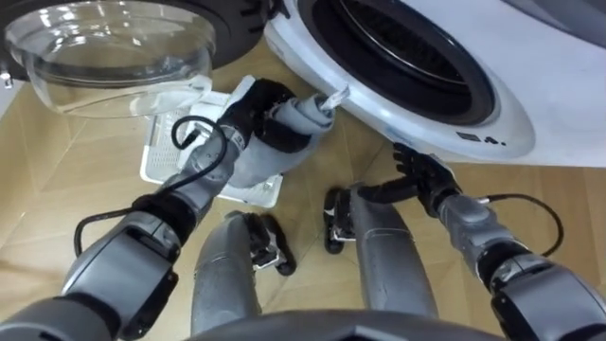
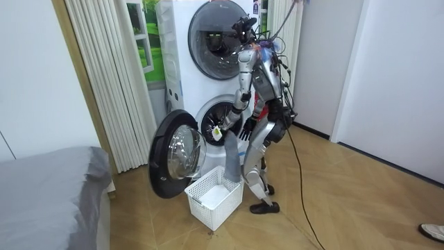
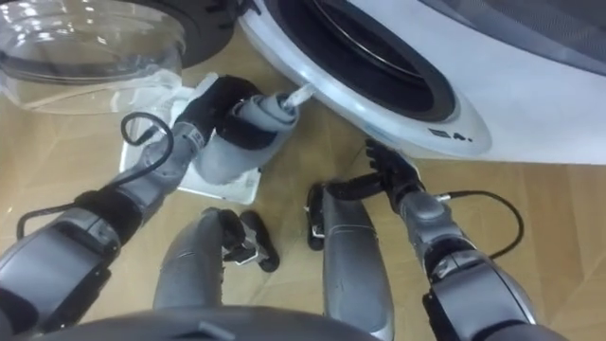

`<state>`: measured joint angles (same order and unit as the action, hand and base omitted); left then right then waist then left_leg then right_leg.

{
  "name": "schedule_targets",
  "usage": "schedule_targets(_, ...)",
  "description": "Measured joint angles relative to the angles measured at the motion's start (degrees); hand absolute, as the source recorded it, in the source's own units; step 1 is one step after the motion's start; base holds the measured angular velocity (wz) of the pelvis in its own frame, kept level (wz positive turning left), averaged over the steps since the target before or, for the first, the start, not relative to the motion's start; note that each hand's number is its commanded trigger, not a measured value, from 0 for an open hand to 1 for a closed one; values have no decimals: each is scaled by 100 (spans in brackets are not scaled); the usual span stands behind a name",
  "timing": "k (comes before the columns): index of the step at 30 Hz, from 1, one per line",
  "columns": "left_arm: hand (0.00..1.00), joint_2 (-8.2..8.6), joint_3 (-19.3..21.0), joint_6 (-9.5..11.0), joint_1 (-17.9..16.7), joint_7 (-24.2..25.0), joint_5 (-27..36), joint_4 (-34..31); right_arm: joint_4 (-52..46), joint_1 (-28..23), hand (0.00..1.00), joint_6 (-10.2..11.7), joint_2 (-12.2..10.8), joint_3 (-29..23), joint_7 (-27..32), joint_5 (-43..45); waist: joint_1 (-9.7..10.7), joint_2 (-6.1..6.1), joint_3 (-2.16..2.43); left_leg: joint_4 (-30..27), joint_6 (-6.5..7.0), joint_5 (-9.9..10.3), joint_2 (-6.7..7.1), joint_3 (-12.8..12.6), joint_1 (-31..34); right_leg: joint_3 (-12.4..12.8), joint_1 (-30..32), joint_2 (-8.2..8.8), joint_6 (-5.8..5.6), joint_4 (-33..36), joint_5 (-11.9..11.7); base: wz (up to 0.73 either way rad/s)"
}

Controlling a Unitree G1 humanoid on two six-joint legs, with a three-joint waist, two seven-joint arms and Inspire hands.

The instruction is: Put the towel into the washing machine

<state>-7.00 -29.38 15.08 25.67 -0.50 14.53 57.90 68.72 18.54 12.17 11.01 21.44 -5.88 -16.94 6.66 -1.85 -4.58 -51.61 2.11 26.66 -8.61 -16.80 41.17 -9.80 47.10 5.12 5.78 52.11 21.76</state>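
Open door (image 1: 114, 47) with its clear bowl, swung out to the left of the washing machine (image 1: 398, 114) and its drum mouth, the white basket (image 1: 161, 156) on the floor beneath it. Left hand (image 1: 248, 106), fingers curled tight round the bunched top of the grey towel (image 1: 254, 169), held just left of the mouth's lower rim; the gathered end lies close against that rim and the rest hangs down over the basket. Right hand (image 1: 421, 175), fingers loosely spread and holding nothing, below the rim, right of the towel and apart from it.
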Motion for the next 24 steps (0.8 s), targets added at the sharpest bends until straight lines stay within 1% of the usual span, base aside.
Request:
schedule_targets(4,100,86,-8,1,-85,444,1093,-144,-282,-5,0,30,-75,-21,-27,149,-72,4,3,235,22,-189,46,-11,-30,7,-35,-12,1,-265,-197,0)
schedule_targets(5,100,89,-6,1,-113,503,1253,-176,-323,-9,0,30,-85,-21,-25,165,-71,3,3,268,32,-209,50,-16,-34,7,-40,-10,-2,-287,-215,0)
schedule_targets(7,100,86,-5,-1,-248,841,1982,-285,-472,-27,0,31,-133,-20,-22,160,-94,18,12,329,42,-261,77,-22,-72,11,-75,-6,-11,-353,-271,0)
schedule_targets(8,100,86,-5,-1,-269,916,2187,-290,-481,-14,0,31,-155,-21,-18,156,-94,21,14,327,42,-261,79,-21,-83,11,-85,-3,-12,-351,-272,0)
schedule_targets(9,100,130,-5,-3,-298,1041,2557,-306,-496,18,0,32,-197,-22,-19,154,-94,24,23,323,45,-263,77,-22,-98,10,-105,-4,-16,-360,-281,0)
schedule_targets(10,100,138,-7,-3,-341,1143,2880,-408,-514,58,0,42,-243,-23,-36,160,-93,16,41,324,53,-273,61,-22,-91,4,-112,-21,-16,-400,-313,-3)
schedule_targets(11,100,142,-8,-4,-344,1194,2975,-431,-535,70,0,45,-252,-22,-46,166,-94,12,49,327,56,-282,50,-22,-84,-4,-117,-31,-17,-431,-338,-4)
schedule_targets(13,100,119,-13,-12,-357,1415,3535,-486,-717,17,0,71,-259,-14,-55,148,-89,4,76,358,66,-317,36,-15,-92,-5,-155,-72,-26,-537,-417,-7)
schedule_targets(14,100,108,-10,-12,-365,1461,3664,-493,-743,-3,0,72,-261,-12,-57,145,-89,3,77,390,67,-321,33,-13,-123,-4,-188,-85,-31,-574,-436,-9)
schedule_targets(15,100,94,-6,-17,-379,1516,3833,-497,-790,-67,0,72,-264,-12,-67,142,-93,0,93,432,68,-331,31,-12,-200,-1,-272,-109,-44,-650,-471,-8)
schedule_targets(17,100,61,4,-71,-396,1597,4063,-497,-840,-128,0,81,-267,-22,-137,132,-104,8,110,546,71,-354,38,-15,-336,19,-413,-137,-63,-763,-519,-9)
schedule_targets(18,100,21,7,-131,-400,1689,4295,-497,-848,-116,0,81,-265,-24,-203,100,-119,20,136,601,80,-365,49,-22,-397,36,-468,-142,-75,-810,-545,-9)
schedule_targets(19,100,-18,10,-144,-400,1781,4507,-498,-886,-115,0,98,-256,-37,-255,89,-113,21,143,609,86,-374,38,-21,-428,37,-514,-161,-83,-856,-577,-7)
schedule_targets(21,100,-58,30,-147,-400,1917,4686,-504,-893,-97,0,136,-255,-39,-321,91,-121,29,158,607,95,-379,36,-21,-435,38,-529,-165,-94,-874,-603,-2)
schedule_targets(24,100,-66,117,-202,-401,2007,4785,-505,-892,-93,0,156,-272,-78,-455,84,-192,28,158,621,117,-393,8,-20,-432,37,-554,-207,-98,-971,-682,-5)
